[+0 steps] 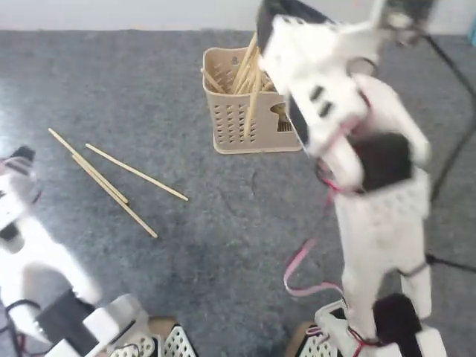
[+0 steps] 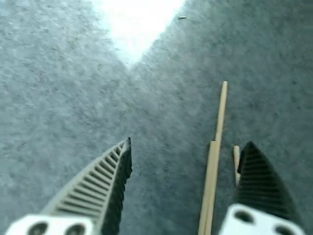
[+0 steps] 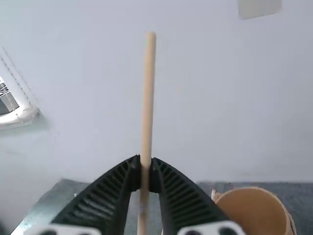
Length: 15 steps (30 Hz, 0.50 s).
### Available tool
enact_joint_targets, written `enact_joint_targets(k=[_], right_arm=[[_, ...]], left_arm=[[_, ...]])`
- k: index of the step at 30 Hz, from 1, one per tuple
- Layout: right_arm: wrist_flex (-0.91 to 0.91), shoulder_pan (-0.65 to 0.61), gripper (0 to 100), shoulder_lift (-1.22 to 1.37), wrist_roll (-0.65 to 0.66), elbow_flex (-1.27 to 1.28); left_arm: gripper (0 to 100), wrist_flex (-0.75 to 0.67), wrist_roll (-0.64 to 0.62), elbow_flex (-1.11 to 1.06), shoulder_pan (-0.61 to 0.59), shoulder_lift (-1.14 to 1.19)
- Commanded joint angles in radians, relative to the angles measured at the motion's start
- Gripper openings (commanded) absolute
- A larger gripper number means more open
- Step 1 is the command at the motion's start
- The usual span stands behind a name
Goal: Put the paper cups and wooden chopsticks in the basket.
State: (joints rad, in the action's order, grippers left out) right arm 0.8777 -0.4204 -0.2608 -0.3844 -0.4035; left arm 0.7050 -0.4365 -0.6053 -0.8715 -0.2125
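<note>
A beige slotted basket stands on the grey carpet at the back, with several wooden chopsticks upright in it. Three more chopsticks lie on the carpet to the left. My right gripper is shut on one chopstick, which points straight out past its tips; the right arm is raised beside the basket. A brown paper cup sits just below that gripper. My left gripper hangs open low over the carpet, with chopsticks lying between its fingers, close to one fingertip.
The left arm sits at the left edge of the table. A pink cable hangs in a loop from the right arm. A pale wall rises behind the basket.
</note>
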Motion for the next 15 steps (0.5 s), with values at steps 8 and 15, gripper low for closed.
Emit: enact_joint_targets(k=[8,15], right_arm=[[-0.757,0.033,0.8,0.186,0.028,0.221],[-0.989,0.038,0.8,0.367,0.184,0.219]], left_arm=[[38,-0.385,-0.066,-0.272,0.170,-0.034],[38,-0.540,-0.061,-0.337,0.253,-0.023]])
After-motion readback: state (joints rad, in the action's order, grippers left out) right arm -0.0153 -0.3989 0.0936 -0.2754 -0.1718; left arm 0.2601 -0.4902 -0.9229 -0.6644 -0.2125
